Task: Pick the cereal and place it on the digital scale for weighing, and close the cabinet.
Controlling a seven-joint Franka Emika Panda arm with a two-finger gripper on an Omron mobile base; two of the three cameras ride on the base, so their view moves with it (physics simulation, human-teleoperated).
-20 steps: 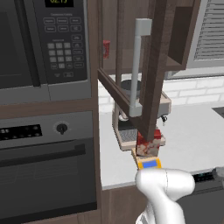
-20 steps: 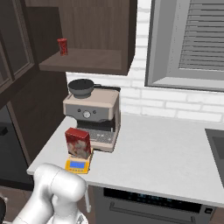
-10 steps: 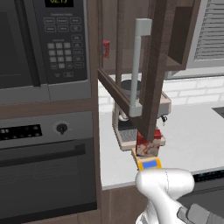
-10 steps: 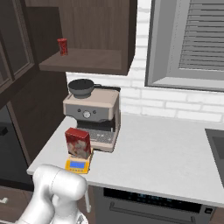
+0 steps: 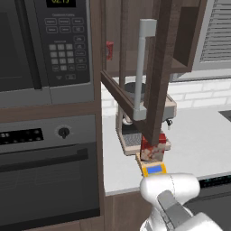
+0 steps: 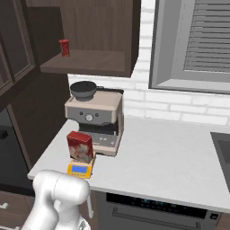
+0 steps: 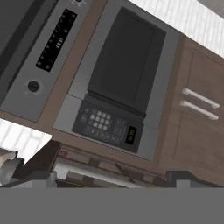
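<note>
The cereal (image 5: 152, 151) (image 6: 80, 147), a red box with a pale picture, stands upright on the orange-yellow digital scale (image 5: 154, 170) (image 6: 80, 169) in front of the coffee machine. The cabinet door (image 5: 159, 67) hangs open over the counter, its silver bar handle (image 5: 145, 67) facing me. In the hand view my gripper (image 7: 111, 179) is open with nothing held. Its fingertips (image 7: 188, 177) stand wide apart at the bottom, and the door's silver handle (image 7: 98, 173) lies across just beyond them. The open cabinet shelf (image 6: 90, 63) is wood.
A small red item (image 5: 109, 50) (image 6: 64, 47) stands on the cabinet shelf. The coffee machine (image 5: 135, 115) (image 6: 94, 114) sits behind the scale. The microwave (image 5: 45, 45) (image 7: 118, 83) and oven (image 5: 45, 171) are to the left. The grey counter (image 6: 161, 157) stretches right below the window (image 6: 193, 45).
The arm's lower links have shifted a little at the bottom of the base views. The cereal, the scale and the cabinet door have stayed where they were.
</note>
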